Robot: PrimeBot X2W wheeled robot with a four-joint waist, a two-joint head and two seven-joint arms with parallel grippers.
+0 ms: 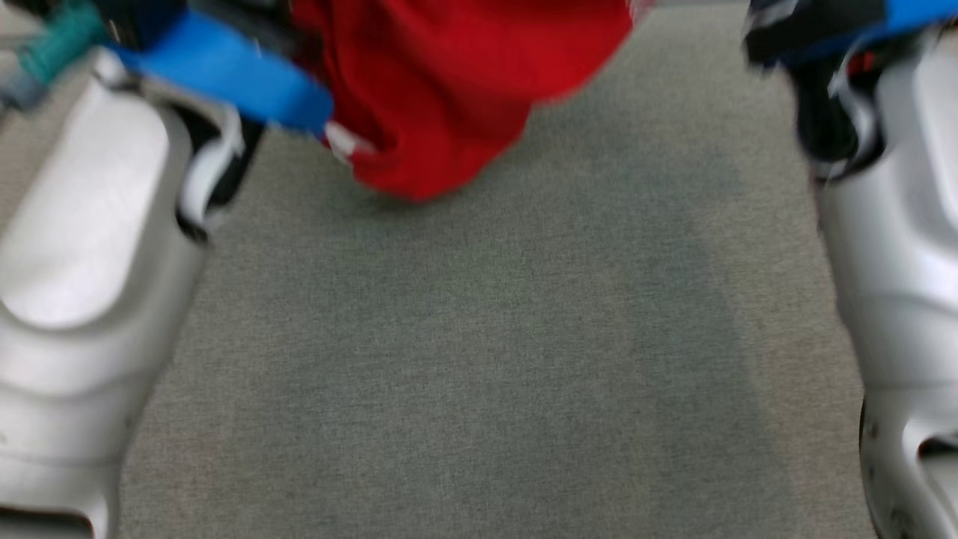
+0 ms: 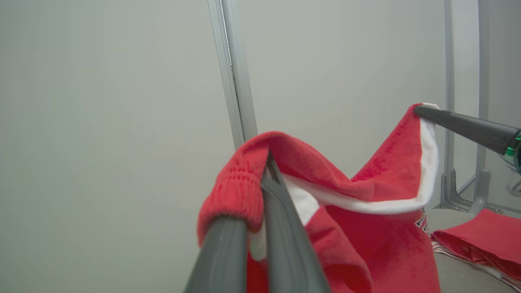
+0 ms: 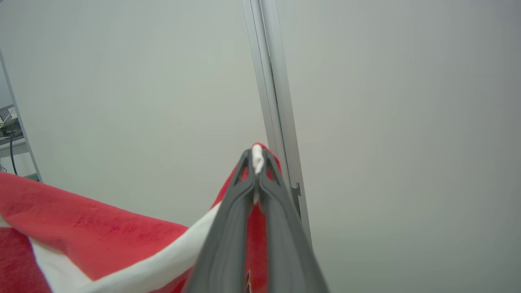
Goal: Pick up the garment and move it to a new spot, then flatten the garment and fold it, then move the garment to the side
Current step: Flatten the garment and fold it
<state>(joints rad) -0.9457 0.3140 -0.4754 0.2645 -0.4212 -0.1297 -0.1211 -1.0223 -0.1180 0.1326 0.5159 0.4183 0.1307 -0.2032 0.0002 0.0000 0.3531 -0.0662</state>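
Garment (image 1: 449, 97), red with white lining, is being held up off the grey surface (image 1: 479, 359), hanging at the top middle of the head view between the two pale forearms. Left gripper (image 2: 266, 171) is being shown squeezed narrow on a ribbed red edge. Right gripper (image 3: 257, 156) is being shown pinched tight on a red-and-white corner.

In the left wrist view the right gripper's tip is sitting at upper right, well apart from the left one. The top edge is being slung slack between them, so the long axis is being run arm to arm, with the cloth sagging below both. Neither arm is nearer, since both are gripping it. A red piece (image 2: 484, 236) is lying on the surface at lower right there, possibly this garment's trailing part; it cannot be told.

Judged: the carry to a new spot is being done, and a lay-down is being called for next. Open room is being offered by the bare grey surface toward the robot. A wall and metal post (image 2: 238, 81) are standing beyond the grippers. The slack middle is likely to bunch.
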